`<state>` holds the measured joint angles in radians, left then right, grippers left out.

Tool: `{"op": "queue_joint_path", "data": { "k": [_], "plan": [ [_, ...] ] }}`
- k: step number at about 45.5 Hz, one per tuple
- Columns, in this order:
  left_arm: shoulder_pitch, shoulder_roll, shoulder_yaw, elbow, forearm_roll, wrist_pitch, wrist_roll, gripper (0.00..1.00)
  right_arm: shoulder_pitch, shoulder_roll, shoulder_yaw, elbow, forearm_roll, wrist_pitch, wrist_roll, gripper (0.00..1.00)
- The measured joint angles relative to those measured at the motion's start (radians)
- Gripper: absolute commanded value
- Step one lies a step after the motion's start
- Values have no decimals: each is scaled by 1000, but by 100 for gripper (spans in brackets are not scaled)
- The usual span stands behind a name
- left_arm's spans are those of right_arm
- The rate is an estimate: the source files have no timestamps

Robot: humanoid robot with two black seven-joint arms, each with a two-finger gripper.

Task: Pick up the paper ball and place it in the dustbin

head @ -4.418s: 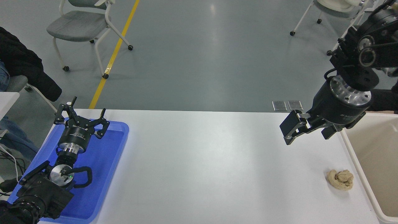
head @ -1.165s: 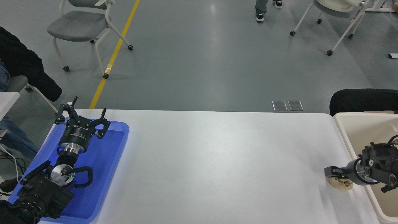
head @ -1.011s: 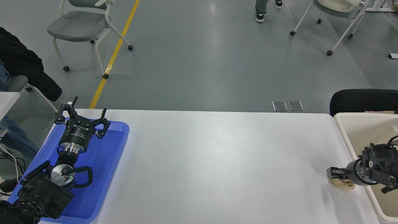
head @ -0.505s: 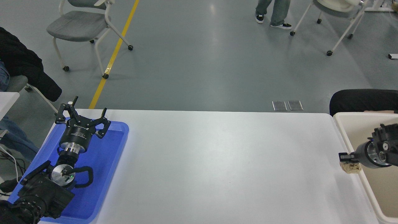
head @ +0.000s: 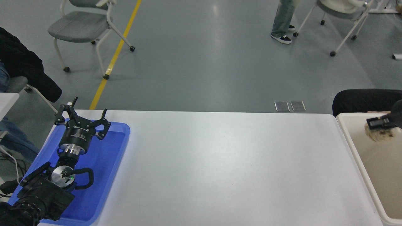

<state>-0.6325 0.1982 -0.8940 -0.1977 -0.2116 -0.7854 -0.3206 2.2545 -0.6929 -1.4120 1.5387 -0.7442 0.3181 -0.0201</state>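
The tan crumpled paper ball (head: 380, 135) hangs in my right gripper (head: 378, 125), which is shut on it at the picture's right edge, raised over the far end of the cream-white dustbin (head: 348, 142). Only the gripper's front part shows; the rest of the right arm is cut off by the frame. The ball is off the white table (head: 220, 166). My left gripper (head: 82, 117) is open and parked over the blue tray (head: 108, 163) at the lower left.
A person's legs (head: 282, 22) pass on the floor beyond the table. Chairs (head: 84, 29) stand at the far left and far right. A dark rounded object (head: 364, 99) sits behind the dustbin.
My right gripper closed on the paper ball on the table, lifted it, and carried it up and right to over the dustbin. The left arm has not moved. The person walked right.
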Motion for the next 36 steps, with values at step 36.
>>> {"op": "queue_joint_path", "data": {
  "k": [36],
  "plan": [
    [0,0,0,0,0,0,-3,100,16,-116,-36,-139,4,55,27,0]
  ]
}}
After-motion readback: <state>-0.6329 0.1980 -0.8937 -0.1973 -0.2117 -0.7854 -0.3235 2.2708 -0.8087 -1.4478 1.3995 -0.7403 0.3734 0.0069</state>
